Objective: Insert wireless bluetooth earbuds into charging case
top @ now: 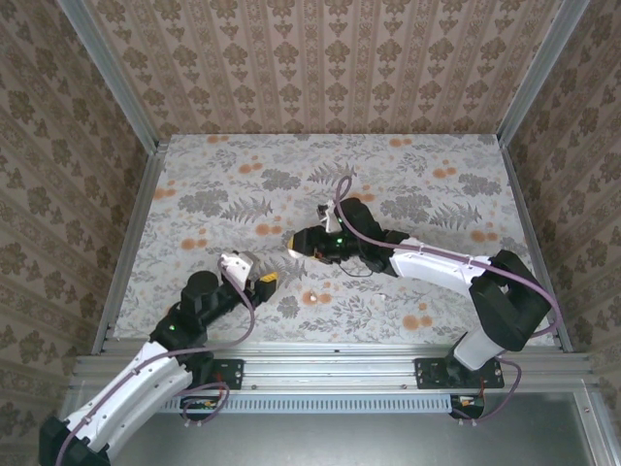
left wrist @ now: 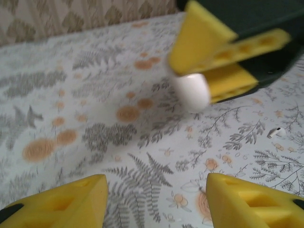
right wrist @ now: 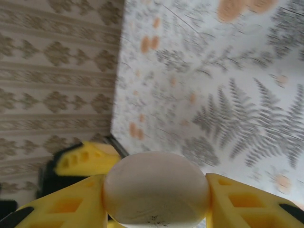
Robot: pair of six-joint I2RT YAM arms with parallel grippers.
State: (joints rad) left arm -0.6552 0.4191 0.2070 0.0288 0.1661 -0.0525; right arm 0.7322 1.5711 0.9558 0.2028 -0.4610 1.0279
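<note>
One earbud (left wrist: pixel 276 132) loose on table (left wrist: pixel 71 142), case (right wrist: pixel 156 187) gripped

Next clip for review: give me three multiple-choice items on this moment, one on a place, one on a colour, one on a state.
1. Where is the charging case? A beside the arm bases; B clamped in the right gripper; C on a shelf.
2. What colour are the grippers' fingers? A yellow; B blue; C red.
3. How is the left gripper? A shut on the case; B open, holding nothing; C shut on a cable.
Key: 1 B, the right wrist view shows it squeezed between the fingers. 2 A, both wrist views show yellow. 3 B, bare table shows between its fingers, and an earbud lies beyond.
</note>
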